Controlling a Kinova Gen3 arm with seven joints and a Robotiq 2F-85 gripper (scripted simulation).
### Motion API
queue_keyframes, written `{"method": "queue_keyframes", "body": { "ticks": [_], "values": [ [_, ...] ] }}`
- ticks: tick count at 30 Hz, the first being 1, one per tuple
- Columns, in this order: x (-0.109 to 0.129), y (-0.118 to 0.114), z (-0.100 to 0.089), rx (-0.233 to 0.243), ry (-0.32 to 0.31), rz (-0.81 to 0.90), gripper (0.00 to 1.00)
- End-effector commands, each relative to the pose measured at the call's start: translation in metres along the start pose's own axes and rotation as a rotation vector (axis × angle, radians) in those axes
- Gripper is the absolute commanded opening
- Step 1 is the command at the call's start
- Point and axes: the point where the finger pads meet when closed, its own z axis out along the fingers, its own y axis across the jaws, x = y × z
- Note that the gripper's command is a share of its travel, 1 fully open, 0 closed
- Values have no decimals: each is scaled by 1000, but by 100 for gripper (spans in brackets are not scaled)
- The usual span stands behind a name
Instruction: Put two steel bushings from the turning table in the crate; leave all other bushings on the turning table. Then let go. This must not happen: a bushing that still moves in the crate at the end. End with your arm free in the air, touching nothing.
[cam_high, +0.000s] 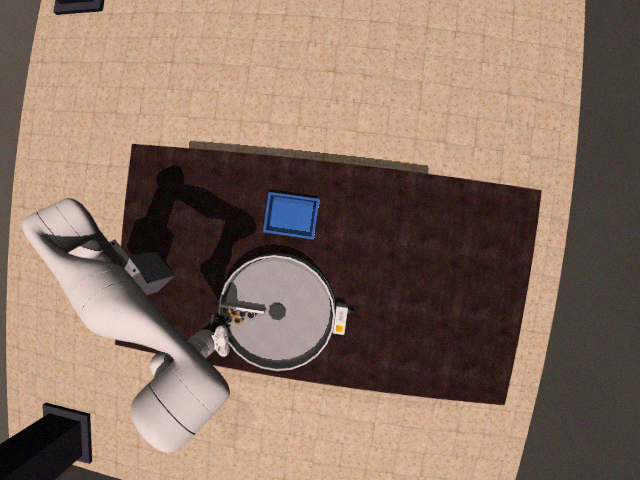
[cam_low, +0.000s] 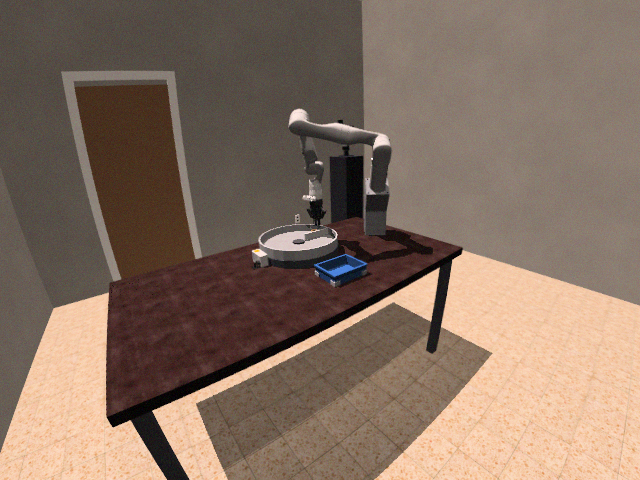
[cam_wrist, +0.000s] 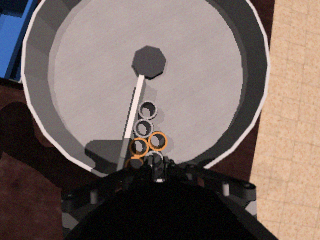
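The grey turning table (cam_high: 279, 312) stands on the dark table, and the blue crate (cam_high: 291, 215) lies beside it. The crate looks empty. In the wrist view, two steel bushings (cam_wrist: 148, 110) (cam_wrist: 144, 127) stand in a row beside a white divider bar (cam_wrist: 132, 120). Two orange-rimmed bushings (cam_wrist: 157, 141) (cam_wrist: 139, 146) lie just below them. A third steel bushing (cam_wrist: 155, 160) sits right at my fingertips. My gripper (cam_wrist: 158, 163) hangs over the table's rim side, just above this cluster. Its fingers are nearly together with nothing between them. It also shows in the side view (cam_low: 315, 221).
A small white control box (cam_high: 341, 320) is fixed to the turning table's outer edge. The table has a raised rim and a dark hub (cam_wrist: 148, 61) in the middle. The arm's base (cam_low: 375, 211) stands at the table's far end.
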Motion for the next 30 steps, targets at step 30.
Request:
{"method": "queue_keyframes", "body": {
  "ticks": [30],
  "values": [
    [-2, 4, 1, -7, -5, -5, 14]
  ]
}}
